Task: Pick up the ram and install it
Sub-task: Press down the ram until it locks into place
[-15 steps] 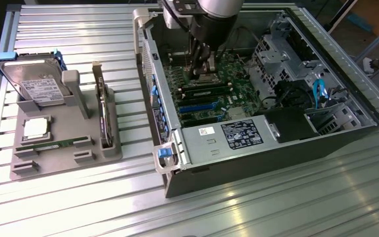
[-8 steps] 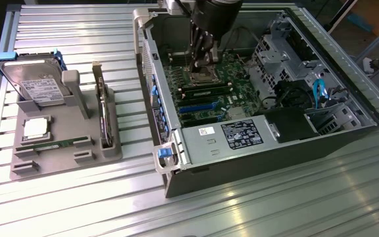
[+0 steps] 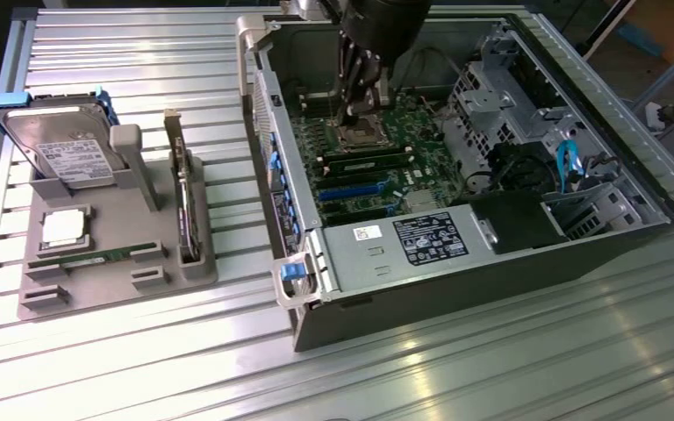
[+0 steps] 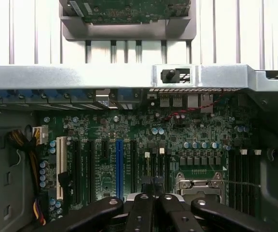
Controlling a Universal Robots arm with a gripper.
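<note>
A thin green ram (image 3: pixel 91 257) lies flat near the front of the grey holder (image 3: pixel 115 282), at the exterior view's left. My gripper (image 3: pixel 354 112) hangs inside the open computer case (image 3: pixel 466 272), just over the motherboard (image 3: pixel 431 149) beside the silver processor socket (image 3: pixel 361 133). It is shut, and I see nothing between its fingers. In the wrist view the gripper (image 4: pixel 153 186) hovers over the dark memory slots (image 4: pixel 154 162) next to the processor socket (image 4: pixel 199 186). Long dark-green sticks (image 3: pixel 367 163) sit in those slots.
The holder also carries a silver hard drive (image 3: pixel 68 153), a square processor chip (image 3: pixel 64 226) and an upright green card (image 3: pixel 179 189). The case's metal walls, drive cage (image 3: pixel 507 96) and silver-grey power supply (image 3: pixel 431 239) close in around the motherboard. Ribbed metal table (image 3: pixel 455 368) lies all around.
</note>
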